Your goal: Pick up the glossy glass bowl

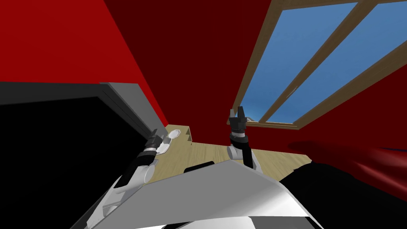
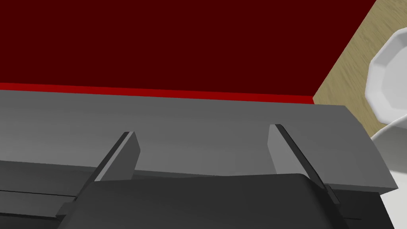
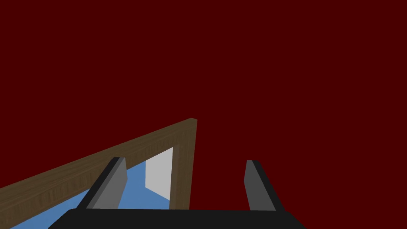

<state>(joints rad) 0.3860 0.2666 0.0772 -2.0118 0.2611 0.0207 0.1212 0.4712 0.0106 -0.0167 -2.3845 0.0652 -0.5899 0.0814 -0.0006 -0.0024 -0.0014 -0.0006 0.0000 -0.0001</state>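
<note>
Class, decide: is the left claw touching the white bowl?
Apart. In the left wrist view the left claw stands open over a grey panel, and the white bowl lies off to its side, clear of both fingers.

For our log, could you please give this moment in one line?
left claw: open, white bowl beside it | right claw: open, raised | bowl: not grasped

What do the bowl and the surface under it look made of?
Bowl: plain opaque white, faceted rim, soft shading; looks like ceramic or plastic, no see-through or sharp highlights of glass. Surface: tan with streaky grain, likely matte wood or wood laminate.
</note>
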